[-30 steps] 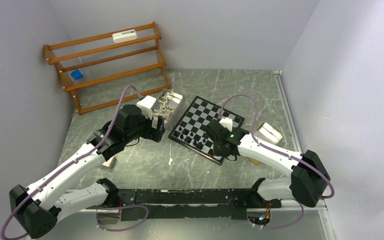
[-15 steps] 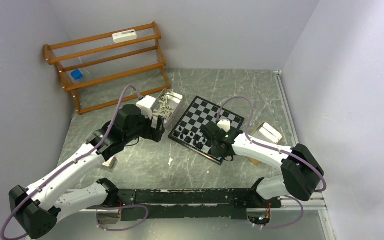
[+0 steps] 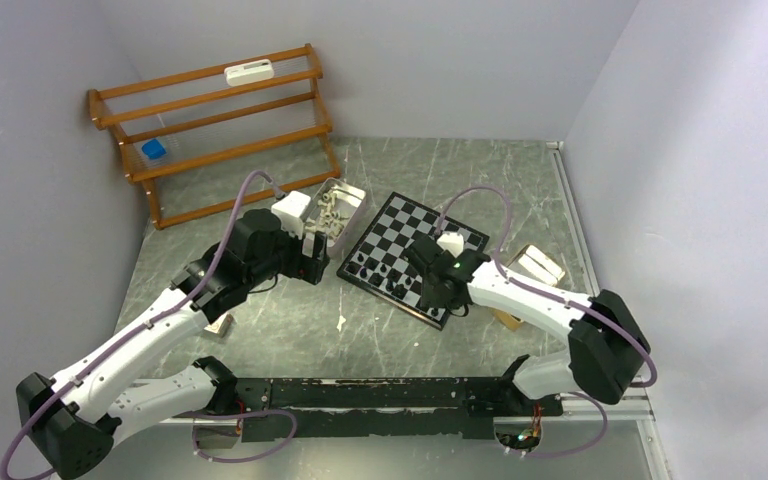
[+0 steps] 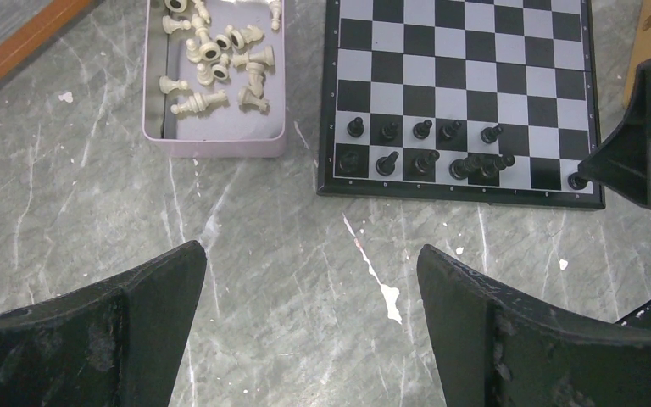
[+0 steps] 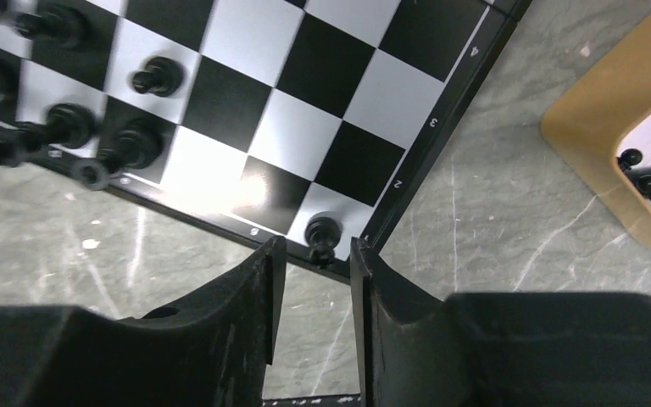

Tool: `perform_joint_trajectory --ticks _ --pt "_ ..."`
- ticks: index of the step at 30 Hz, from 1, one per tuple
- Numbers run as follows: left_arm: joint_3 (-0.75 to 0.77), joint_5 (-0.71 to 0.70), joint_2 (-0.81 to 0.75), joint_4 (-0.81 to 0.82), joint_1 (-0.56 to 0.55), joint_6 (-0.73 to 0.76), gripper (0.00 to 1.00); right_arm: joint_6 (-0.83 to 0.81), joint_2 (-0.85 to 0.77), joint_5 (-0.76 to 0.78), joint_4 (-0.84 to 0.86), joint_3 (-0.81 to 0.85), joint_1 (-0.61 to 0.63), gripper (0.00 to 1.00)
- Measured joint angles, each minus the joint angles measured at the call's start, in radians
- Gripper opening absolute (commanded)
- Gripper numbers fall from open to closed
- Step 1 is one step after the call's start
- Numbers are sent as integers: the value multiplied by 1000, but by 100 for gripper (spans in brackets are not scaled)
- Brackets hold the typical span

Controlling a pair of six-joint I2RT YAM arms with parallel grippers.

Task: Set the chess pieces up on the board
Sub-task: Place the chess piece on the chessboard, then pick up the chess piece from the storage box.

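My right gripper point(image 5: 316, 244) hangs at a corner of the board point(image 5: 246, 34), jaws narrow; 1 black piece point(image 5: 322, 231) stands upright on the corner square between my fingertips; a sliver of gap shows on each side of it, so I bracket it rather than clamp it. The other black pieces point(image 4: 422, 129) sit in 2 rows along the same edge of the board; a few in the outer row crowd together, and I cannot tell which of those are upright. My left gripper point(image 4: 309, 288) hovers over the grey table point(image 4: 263, 237) just off that edge, jaws wide, holding nothing. The cream pieces point(image 4: 220, 59) lie jumbled in a pale tray point(image 4: 212, 146) just beside the board; a tan tray point(image 5: 593, 144) near my right fingers holds more black ones.
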Motion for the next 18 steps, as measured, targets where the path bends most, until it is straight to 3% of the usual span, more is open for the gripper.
perform_joint_trajectory --ticks 9,14,18 --pt "0 2 -20 0 0 0 100 -45 -106 64 -112 165 -78 37" --pt "0 4 -24 0 0 0 100 -126 -180 93 -123 148 -227 35" --pt "0 6 -31 0 0 0 100 -183 -244 88 -102 102 -437 35"
